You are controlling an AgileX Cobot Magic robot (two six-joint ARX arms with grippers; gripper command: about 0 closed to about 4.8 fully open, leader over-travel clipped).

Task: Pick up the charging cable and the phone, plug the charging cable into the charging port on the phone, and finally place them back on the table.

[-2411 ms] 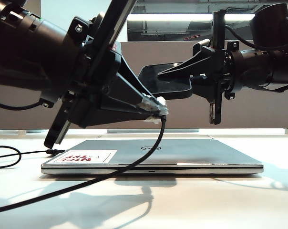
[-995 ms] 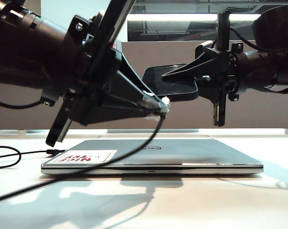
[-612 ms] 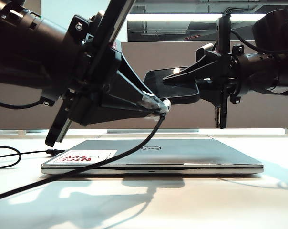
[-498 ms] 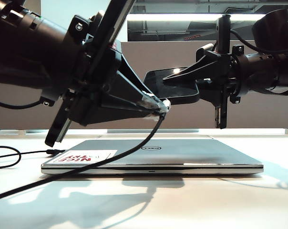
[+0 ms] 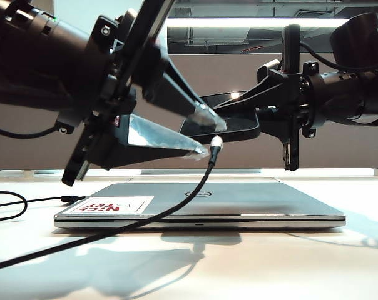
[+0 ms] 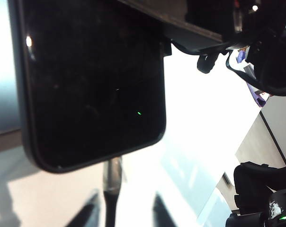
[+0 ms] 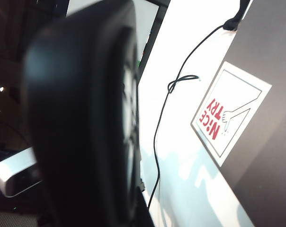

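The charging cable [image 5: 176, 209] sits plugged into the phone [image 5: 229, 125] at frame center, apparently seated, between the left gripper [image 5: 209, 134] whose jaws stand apart around the plug. The right gripper [image 5: 223, 112] clamps the phone from the right, above the laptop [image 5: 239, 203] on the table [image 5: 239, 262].

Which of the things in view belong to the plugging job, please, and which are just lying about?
Job: charging cable, plugged into the phone; right hand shut on the phone; left hand open beside the plug; table.
Lying about: silver laptop, its sticker, second black cord.
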